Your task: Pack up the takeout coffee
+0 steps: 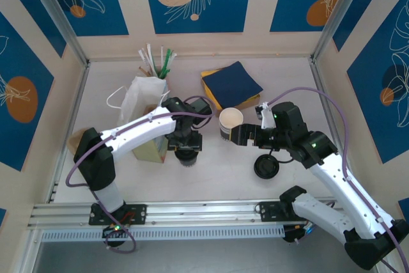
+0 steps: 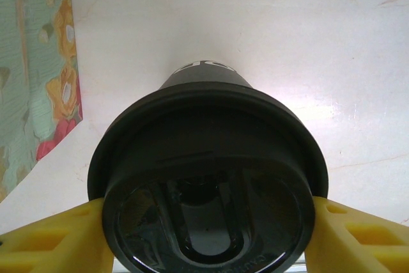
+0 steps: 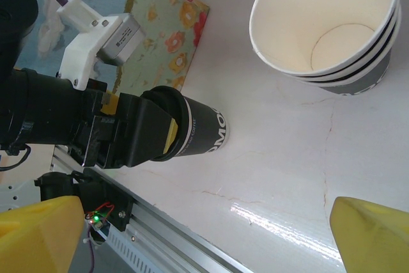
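Observation:
The takeout coffee [image 1: 186, 158] is a dark cup with a round black lid, standing on the table beside the paper bag. My left gripper [image 1: 186, 147] reaches it from above. In the left wrist view the lid [image 2: 208, 177] sits between the yellow fingers [image 2: 61, 238], which touch its rim on both sides. The right wrist view shows the cup [image 3: 203, 129] upright on the table with a yellow pad [image 3: 167, 133] against the lid. My right gripper [image 1: 238, 135] hovers open next to the striped cup [image 1: 231, 121], its fingers [image 3: 374, 238] wide apart over bare table.
A white paper bag [image 1: 142, 97] with a floral side [image 3: 160, 36] stands left of the coffee. A loose black lid [image 1: 266, 167] lies near the right arm. Blue and yellow napkins [image 1: 232, 85] lie at the back, with straws [image 1: 157, 62] behind the bag.

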